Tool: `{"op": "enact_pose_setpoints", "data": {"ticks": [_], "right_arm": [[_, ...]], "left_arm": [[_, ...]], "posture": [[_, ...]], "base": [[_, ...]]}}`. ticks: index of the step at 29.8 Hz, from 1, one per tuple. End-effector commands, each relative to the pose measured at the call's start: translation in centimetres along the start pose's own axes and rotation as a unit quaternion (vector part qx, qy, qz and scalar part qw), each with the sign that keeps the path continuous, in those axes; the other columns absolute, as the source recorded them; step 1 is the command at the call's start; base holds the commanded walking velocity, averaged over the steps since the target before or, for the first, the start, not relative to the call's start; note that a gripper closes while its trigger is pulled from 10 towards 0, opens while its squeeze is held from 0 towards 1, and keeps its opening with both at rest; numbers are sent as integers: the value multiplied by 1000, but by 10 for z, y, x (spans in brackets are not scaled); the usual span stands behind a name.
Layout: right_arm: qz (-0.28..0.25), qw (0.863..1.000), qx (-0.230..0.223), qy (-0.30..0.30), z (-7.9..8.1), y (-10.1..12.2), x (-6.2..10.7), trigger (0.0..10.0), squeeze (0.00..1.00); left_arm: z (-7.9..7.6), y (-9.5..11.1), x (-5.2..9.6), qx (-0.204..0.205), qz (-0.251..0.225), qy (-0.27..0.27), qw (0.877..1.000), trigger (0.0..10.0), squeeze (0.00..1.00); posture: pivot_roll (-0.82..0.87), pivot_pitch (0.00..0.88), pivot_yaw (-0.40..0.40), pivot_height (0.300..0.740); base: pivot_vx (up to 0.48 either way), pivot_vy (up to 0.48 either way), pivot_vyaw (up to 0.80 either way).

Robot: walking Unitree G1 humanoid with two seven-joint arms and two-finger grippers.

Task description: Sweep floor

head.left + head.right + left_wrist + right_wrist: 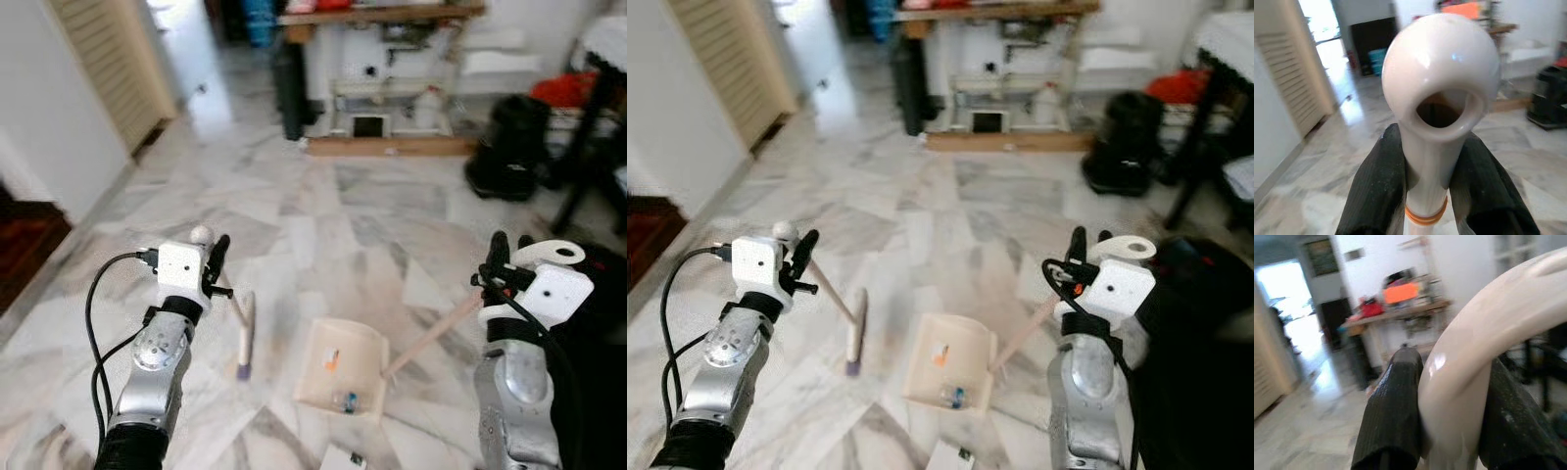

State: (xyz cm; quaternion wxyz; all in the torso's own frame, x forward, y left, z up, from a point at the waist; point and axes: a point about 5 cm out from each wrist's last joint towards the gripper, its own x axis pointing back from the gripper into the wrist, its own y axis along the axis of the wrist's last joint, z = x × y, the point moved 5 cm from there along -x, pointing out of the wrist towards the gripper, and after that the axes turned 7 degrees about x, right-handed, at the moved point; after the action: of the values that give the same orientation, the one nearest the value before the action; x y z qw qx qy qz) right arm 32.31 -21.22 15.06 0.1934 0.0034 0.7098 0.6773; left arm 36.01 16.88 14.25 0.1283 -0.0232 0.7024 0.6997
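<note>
While the left gripper (217,257) squeezes the light, stiff broom (244,328) by its handle top, the right gripper (500,257) squeezes the dustpan (343,367) handle.

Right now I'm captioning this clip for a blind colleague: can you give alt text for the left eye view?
The left gripper holds a broom and the right gripper a long-handled dustpan, both resting on a marble floor. A few scraps lie in the pan.

Cream dustpan (343,377), cream broom (245,333), grey-veined white marble floor (323,225)
</note>
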Motion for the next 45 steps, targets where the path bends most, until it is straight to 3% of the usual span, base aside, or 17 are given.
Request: {"op": "enact_pose_setpoints", "data": {"ticks": [1, 45], "right_arm": [[-37, 999, -14, 10, 8, 21, -6, 10000, 0], [-34, 999, -19, 20, 14, 22, -9, 10000, 0]], "left_arm": [[7, 15, -2, -20, -26, 8, 999, 10000, 0], [6, 15, -5, -20, -26, 11, 999, 10000, 0]], "posture": [[-89, 0, 29, 740], [-80, 19, 33, 740]], "base": [[0, 0, 800], [0, 0, 800]]}}
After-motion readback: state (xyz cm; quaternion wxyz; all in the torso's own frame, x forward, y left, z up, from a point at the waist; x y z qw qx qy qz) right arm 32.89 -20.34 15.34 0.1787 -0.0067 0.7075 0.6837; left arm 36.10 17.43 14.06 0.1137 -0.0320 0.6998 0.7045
